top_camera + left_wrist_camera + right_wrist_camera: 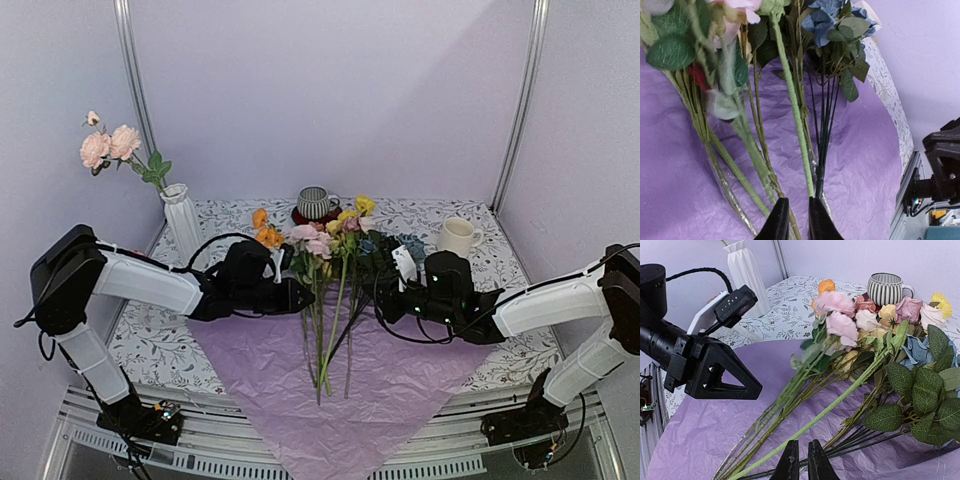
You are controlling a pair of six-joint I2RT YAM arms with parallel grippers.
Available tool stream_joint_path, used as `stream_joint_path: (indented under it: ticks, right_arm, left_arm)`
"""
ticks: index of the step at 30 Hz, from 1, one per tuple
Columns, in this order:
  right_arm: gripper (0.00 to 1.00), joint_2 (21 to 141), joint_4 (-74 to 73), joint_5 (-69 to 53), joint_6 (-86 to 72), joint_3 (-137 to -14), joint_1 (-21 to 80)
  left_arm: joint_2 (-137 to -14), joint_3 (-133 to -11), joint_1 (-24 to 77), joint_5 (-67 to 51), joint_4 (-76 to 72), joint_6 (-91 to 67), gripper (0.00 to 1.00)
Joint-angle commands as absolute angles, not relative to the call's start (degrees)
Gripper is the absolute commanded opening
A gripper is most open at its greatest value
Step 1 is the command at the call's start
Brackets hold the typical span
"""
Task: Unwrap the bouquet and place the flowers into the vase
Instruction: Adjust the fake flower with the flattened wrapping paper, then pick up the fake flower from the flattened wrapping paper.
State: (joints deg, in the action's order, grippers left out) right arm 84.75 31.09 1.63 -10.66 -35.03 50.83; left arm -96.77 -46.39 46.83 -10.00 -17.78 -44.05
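No legible text, label, brand or number on anything.

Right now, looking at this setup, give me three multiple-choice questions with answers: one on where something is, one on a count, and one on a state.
1. Where does the vase stand?
A) at the back left
B) at the front right
C) dead centre

2. How many mugs are in view?
A) none
B) two
C) four

3. The tissue paper is:
A) tied in a cone
B) spread flat under the flowers
C) stuffed into the vase

Answers:
1 A: in the top view it sits far left at the back.
2 B: there is a striped mug and a cream mug.
3 B: the stems are held above the open sheet.
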Motion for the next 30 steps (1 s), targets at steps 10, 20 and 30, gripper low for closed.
stream_joint_path:
  ticks: [10, 20, 30]
  right_arm:
    - [0.09, 85.56, 31.20, 1.82, -10.38, -36.68, 50.56]
    - [0.09, 85.74, 31.11, 1.51, -10.45, -36.86, 50.58]
    - [0.09, 85.83, 31.03, 2.14, -10.33, -36.90, 50.55]
  left_arm:
    - [-98.61, -45.04, 46.87, -9.72, -12.39, -42.29, 0.43]
    - [-104.12, -47.70, 47.01, -14.42, -16.16, -43.03, 0.33]
    - [-102.80, -49.25, 46.91, -12.74, -14.24, -42.23, 0.12]
